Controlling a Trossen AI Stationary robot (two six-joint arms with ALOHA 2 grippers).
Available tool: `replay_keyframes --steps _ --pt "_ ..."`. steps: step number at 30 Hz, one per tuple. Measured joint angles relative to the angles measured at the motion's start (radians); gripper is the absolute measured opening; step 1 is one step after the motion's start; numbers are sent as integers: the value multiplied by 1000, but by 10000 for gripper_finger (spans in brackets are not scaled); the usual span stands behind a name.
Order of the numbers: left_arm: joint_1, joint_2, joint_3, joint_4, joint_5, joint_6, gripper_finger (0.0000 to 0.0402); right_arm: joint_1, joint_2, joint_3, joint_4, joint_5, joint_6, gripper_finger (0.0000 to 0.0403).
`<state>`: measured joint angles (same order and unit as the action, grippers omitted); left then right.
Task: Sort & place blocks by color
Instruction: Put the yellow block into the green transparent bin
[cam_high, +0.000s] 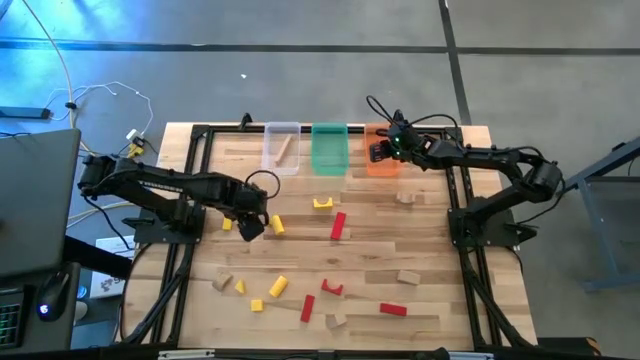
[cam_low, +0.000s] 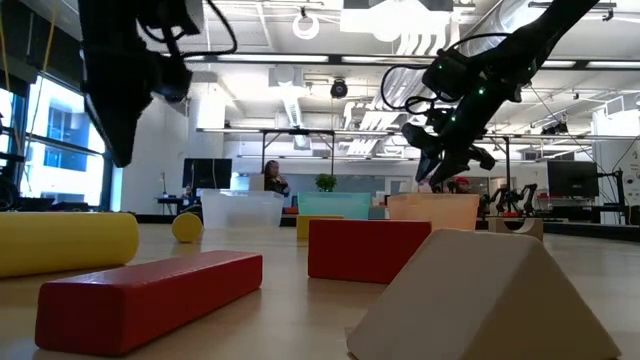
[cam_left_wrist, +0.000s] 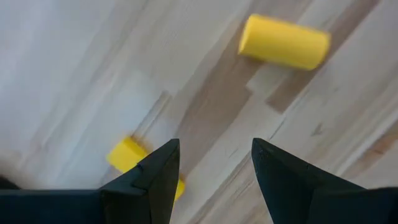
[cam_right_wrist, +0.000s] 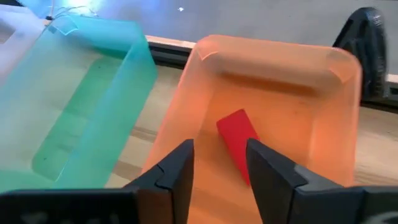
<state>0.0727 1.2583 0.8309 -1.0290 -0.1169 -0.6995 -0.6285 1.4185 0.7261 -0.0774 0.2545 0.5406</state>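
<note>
1. Right gripper (cam_right_wrist: 217, 171) reached over the orange bin (cam_right_wrist: 339, 99), jaws parted, gripping nothing.
2. Red block (cam_right_wrist: 238, 142) inside that bin, beyond the fingertips; contact unclear.
3. Left gripper (cam_left_wrist: 214, 171) low over the table (cam_high: 420, 235), jaws spread, empty.
4. Yellow cube (cam_left_wrist: 127, 155) partly hidden behind one finger; yellow cylinder (cam_left_wrist: 285, 42) well apart.

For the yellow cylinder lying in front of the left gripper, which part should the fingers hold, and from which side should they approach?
Grip the yellow cylinder across its curved middle, coming straight down from above. It lies on its side, so its flat ends are harder to pinch. The left gripper is open.
</note>
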Motion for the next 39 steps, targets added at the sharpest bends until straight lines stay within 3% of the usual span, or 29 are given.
replay_keyframes --steps 12,20,31,39 --pt "-10 0 -113 -5 -48 -253 188 1 0 0 83 -164 -51 133" --pt "-10 0 -171 -21 -80 -507 188 1 0 0 105 -253 -66 133" --pt "-10 0 -235 -10 -85 -668 188 40 -1 0 108 -258 -128 133" --pt "-10 0 -315 118 -81 -686 188 51 -1 0 109 -249 -131 133"
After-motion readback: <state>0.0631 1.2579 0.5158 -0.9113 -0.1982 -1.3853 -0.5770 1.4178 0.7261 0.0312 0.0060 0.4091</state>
